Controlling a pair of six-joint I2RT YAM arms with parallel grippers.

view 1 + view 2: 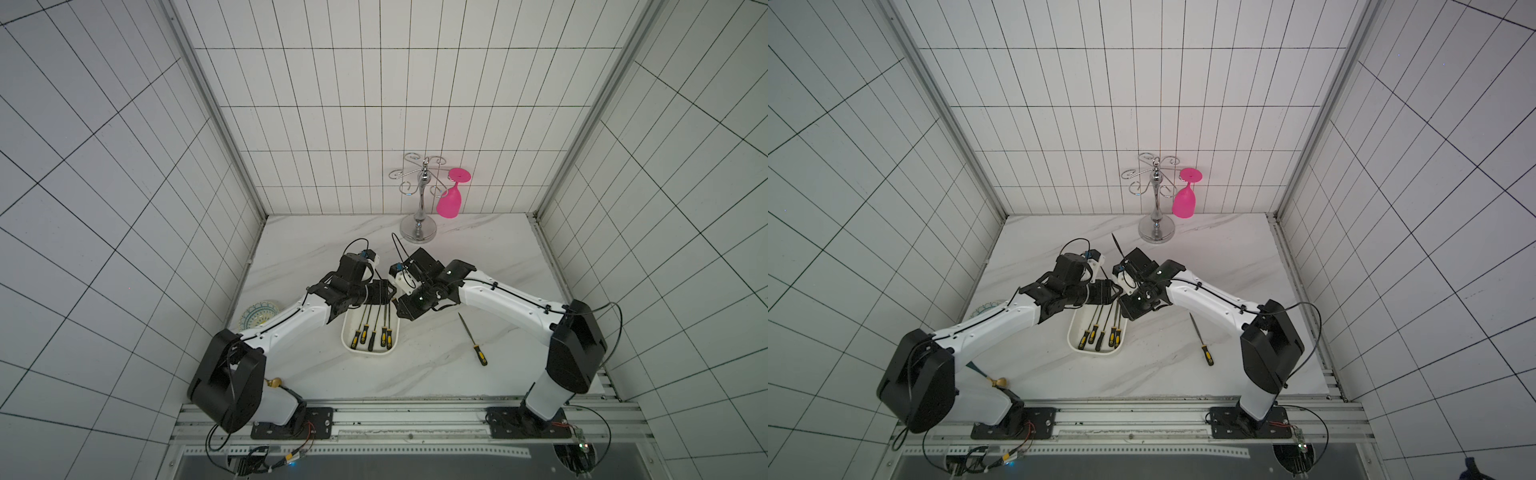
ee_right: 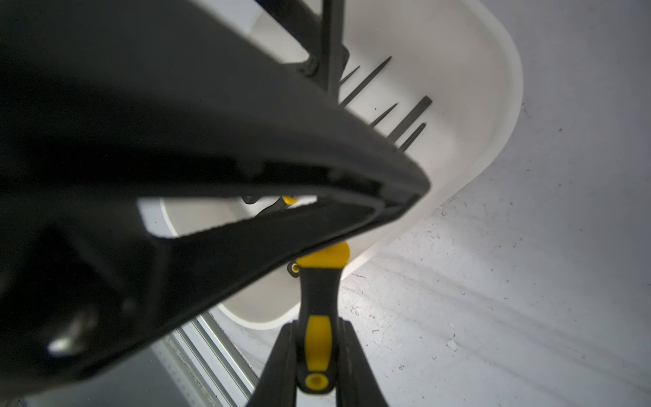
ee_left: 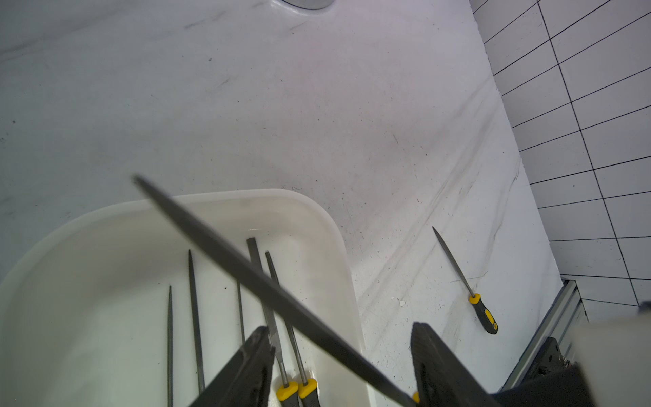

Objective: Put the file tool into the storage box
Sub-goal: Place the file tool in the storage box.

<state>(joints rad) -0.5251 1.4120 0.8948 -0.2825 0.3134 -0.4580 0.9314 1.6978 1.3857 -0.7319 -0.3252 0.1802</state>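
Observation:
The white storage box sits mid-table with several black-and-yellow files lying in it. My right gripper is shut on the black-and-yellow handle of a file tool at the box's far right corner. Its grey blade slants over the box. It passes between the fingers of my left gripper, which is open and not pinching it. Another file lies on the table right of the box.
A chrome glass rack with a pink glass hanging on it stands at the back. A teal-patterned dish sits at the left edge, partly under my left arm. Tiled walls close three sides, and a metal rail runs along the front.

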